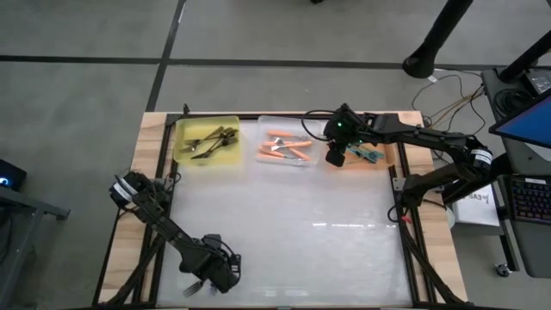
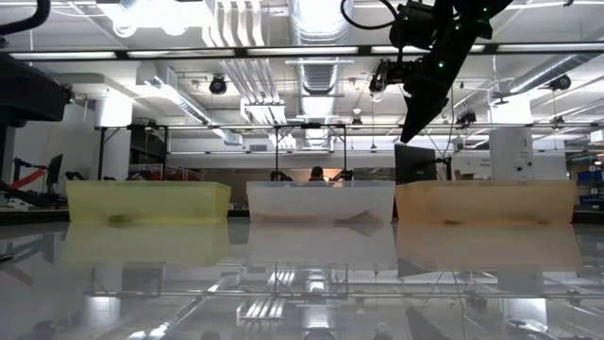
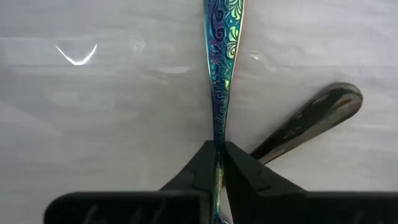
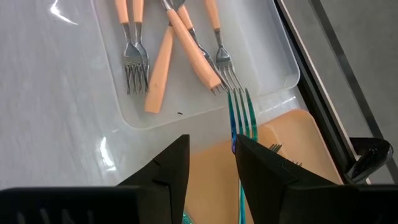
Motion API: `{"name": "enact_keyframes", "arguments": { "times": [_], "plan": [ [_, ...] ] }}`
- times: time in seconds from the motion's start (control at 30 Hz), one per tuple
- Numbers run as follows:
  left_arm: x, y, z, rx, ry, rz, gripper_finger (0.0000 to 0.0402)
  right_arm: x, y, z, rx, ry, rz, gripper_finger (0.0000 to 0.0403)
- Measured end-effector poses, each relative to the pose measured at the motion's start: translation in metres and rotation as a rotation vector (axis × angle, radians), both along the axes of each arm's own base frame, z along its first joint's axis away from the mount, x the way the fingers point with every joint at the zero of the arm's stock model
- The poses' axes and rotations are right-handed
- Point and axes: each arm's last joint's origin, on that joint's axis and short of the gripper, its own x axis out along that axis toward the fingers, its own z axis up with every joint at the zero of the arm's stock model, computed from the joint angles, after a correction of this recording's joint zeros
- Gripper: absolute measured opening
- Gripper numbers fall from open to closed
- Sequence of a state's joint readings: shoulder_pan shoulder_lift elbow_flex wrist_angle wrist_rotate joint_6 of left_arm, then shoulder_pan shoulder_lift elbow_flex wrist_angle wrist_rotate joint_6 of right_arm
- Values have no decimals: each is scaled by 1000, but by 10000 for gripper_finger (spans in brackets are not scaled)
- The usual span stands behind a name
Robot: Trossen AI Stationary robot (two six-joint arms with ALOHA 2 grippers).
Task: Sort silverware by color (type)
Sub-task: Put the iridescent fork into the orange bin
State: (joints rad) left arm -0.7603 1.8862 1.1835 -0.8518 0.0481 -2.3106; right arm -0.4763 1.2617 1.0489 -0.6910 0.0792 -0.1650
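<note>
While three trays (image 1: pixel 207 142) at the desk's far edge each keep one colour, your left claw (image 3: pixel 219 163) sits at the near edge, pinched tight on an iridescent handle (image 3: pixel 222 56); a black handle (image 3: pixel 311 121) lies just beside it. Your right claw (image 4: pixel 211 165) hovers over the orange tray (image 4: pixel 292 134), fingers apart, a teal fork (image 4: pixel 241 118) beyond them, already let go.

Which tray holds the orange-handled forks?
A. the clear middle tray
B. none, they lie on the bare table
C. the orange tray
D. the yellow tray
A: in the high view the orange-handled forks lie in the clear middle tray, between the yellow tray and the orange tray.
</note>
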Motion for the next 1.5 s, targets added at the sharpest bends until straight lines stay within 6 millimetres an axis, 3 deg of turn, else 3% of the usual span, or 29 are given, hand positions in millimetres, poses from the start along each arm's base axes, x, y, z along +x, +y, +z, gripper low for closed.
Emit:
{"name": "enact_keyframes", "arguments": {
  "times": [0.3, 0.57, 0.73, 0.97, 1.17, 1.3, 1.5],
  "plan": [
    [0, 7, 8, 29, 10, -10, 2, 0, 0, 0, 0, 0, 0, 121],
    [16, 32, 54, 188, -163, -46, 1, 0, 0, 0, 0, -1, 0, 121],
    [34, 61, 87, 366, -281, -192, 0, 0, 0, 0, 0, -1, 1, 121],
    [72, 124, 124, 562, -266, -548, 0, 0, 0, 0, 0, -1, 0, 121],
    [108, 171, 154, 835, -306, -814, 0, 0, 0, 0, -1, -1, 0, 121],
    [126, 194, 162, 906, -372, -946, 0, 0, 0, 0, 0, -1, 0, 121],
    [135, 217, 154, 942, -387, -1015, 0, 0, 0, 0, 0, -1, 0, 121]
  ]
}}
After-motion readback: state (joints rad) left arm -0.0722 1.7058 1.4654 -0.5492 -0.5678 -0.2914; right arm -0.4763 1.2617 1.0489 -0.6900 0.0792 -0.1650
